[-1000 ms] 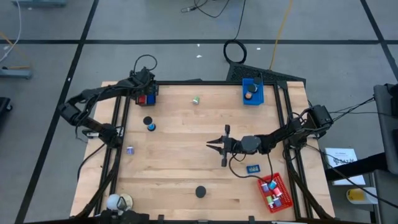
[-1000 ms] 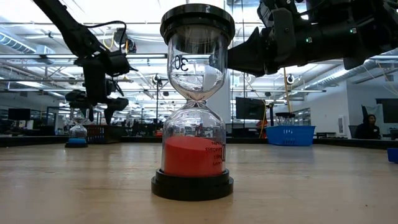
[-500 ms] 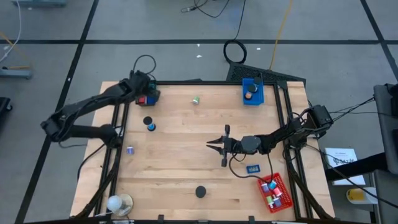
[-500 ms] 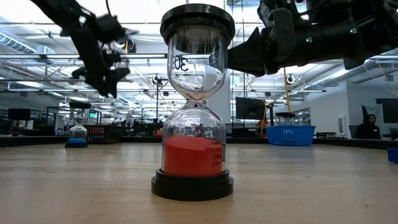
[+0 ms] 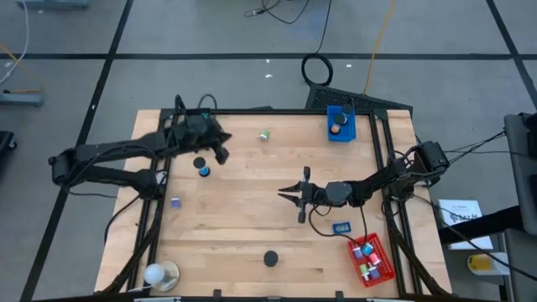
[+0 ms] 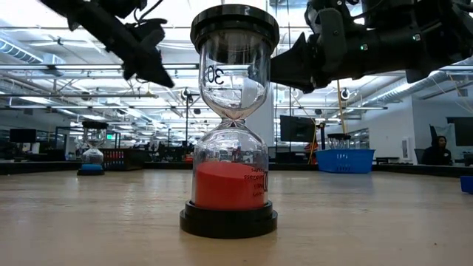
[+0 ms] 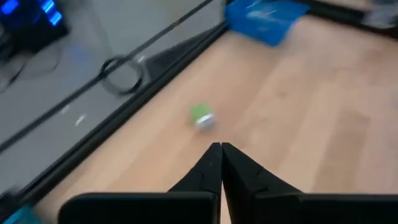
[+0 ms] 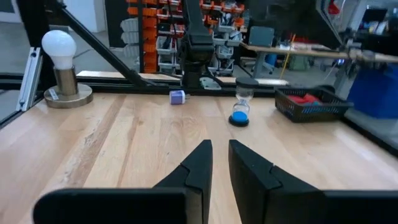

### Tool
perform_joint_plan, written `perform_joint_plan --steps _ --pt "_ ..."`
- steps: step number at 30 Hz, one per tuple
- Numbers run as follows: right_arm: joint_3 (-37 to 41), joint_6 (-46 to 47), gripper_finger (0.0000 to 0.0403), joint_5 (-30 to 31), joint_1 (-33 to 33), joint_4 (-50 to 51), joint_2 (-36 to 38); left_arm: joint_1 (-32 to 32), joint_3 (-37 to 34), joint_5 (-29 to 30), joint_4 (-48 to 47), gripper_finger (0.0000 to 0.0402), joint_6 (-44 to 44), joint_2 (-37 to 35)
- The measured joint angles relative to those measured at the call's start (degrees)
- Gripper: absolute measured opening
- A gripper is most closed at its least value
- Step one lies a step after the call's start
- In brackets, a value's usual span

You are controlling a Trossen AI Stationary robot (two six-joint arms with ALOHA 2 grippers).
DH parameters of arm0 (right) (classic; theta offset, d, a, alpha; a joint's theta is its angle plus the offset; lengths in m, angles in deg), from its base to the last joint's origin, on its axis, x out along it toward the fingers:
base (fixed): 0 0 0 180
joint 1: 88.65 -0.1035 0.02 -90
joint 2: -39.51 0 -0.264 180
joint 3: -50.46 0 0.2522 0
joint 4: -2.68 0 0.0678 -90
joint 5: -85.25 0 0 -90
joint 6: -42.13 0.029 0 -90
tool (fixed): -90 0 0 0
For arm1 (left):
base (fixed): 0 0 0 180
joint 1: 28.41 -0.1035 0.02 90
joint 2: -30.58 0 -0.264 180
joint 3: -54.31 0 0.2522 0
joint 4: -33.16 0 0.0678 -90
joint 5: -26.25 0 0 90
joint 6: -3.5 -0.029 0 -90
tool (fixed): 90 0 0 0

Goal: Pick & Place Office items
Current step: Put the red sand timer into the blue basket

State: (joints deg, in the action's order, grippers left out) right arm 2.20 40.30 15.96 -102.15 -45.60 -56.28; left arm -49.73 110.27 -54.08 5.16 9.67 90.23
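Note:
The office items lie scattered on the wooden table: a green roll (image 5: 264, 134) (image 7: 201, 116) near the far edge, a small blue-sand hourglass (image 5: 203, 168) (image 8: 239, 107), a purple block (image 5: 175, 202) (image 8: 177, 96), a blue piece (image 5: 341, 227) and a red-sand hourglass (image 6: 233, 125) standing near the front edge (image 5: 270, 258). My left gripper (image 5: 222, 153) (image 7: 221, 148) hovers shut and empty above the far left part of the table, pointing toward the green roll. My right gripper (image 5: 282, 195) (image 8: 217, 148) waits over the table's middle, its fingers a little apart with nothing between them.
A blue tray (image 5: 341, 124) with an item stands at the far right. A red tray (image 5: 371, 260) with several items sits at the near right. A black basket (image 8: 311, 102) with red pieces is at the far left, and a bulb-shaped white and tan object (image 5: 159, 273) at the near left corner.
My left gripper has shut empty, risen from above the black basket at the far left corner, and swung toward the table's right and near side. It has tipped from pointing down to slanting forward toward the green roll.

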Motion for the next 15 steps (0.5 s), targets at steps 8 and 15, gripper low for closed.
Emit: perform_joint_plan --steps 8,15 --pt "0.0 2.2 0.0043 0.0 0.0 0.2 0.0 6.1 -9.2 -5.2 21.1 0.0010 6.0 2.5" --pt "0.0 2.2 0.0043 0.3 0.2 3.6 0.0 14.1 -18.1 -2.7 34.3 0.0006 -0.3 3.1"
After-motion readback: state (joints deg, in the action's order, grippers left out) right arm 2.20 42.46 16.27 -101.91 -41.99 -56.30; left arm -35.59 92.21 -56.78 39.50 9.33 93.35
